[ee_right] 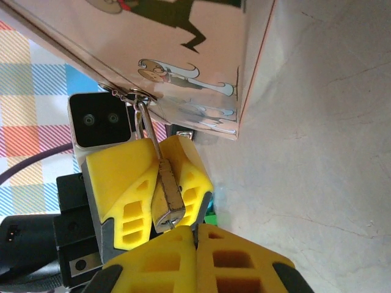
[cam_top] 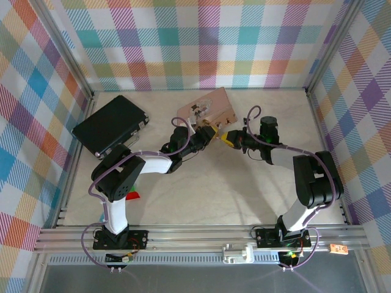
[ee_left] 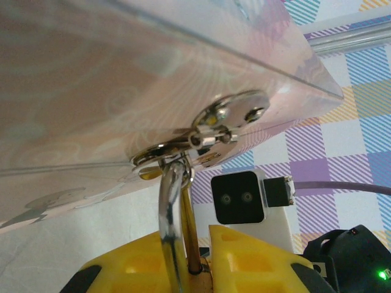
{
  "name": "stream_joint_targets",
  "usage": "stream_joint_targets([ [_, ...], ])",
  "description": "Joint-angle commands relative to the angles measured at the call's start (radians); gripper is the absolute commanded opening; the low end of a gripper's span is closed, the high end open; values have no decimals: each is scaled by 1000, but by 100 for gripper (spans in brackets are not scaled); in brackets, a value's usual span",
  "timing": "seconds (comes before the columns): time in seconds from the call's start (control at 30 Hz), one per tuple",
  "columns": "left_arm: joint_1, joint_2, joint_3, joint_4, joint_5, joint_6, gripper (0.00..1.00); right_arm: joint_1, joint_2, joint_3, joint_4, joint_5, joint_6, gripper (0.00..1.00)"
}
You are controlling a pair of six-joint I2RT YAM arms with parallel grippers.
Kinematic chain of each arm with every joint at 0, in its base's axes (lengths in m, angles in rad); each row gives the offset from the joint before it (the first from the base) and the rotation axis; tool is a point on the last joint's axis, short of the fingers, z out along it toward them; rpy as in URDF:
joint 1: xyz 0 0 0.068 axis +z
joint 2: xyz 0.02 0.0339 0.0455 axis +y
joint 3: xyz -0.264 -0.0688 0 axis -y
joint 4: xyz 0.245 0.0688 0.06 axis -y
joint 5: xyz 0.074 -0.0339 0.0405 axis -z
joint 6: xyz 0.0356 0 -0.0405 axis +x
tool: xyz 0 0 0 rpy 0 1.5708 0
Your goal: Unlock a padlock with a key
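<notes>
Clearly, the task is in its middle part and not finished. The padlock hangs from the hasp on the edge of the pink tin box. Its shackle passes through the hasp ring, and both legs seem to go down into the body, so I judge it is not yet unlocked. The left gripper has its jaws almost together on the padlock body and holds it with the bottom turned toward the other arm. The right gripper has its jaws fully closed, with the tips right at the bottom of the padlock, where the keyhole should be. Whether the key is pinched between them I cannot tell, because the yellow fingers cover that place. Grasping and approaching look done. What is left, I think, is to seat the key, turn it and free the shackle.
</notes>
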Motion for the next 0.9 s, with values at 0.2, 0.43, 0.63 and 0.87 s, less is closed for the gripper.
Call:
stream_joint_targets([
  [0.2,-67,-39,-9,161,72,-23,0,62,1,-128,256,252,284,0],
  [0.43,-86,-32,-12,150,-18,-38,0,114,2,-169,396,348,393,0],
  [0.63,-106,-33,-6,108,-66,-34,0,142,-28,-159,343,372,374,0],
  [0.87,-118,-25,-3,75,-126,-46,0,179,-79,-180,297,404,359,0],
])
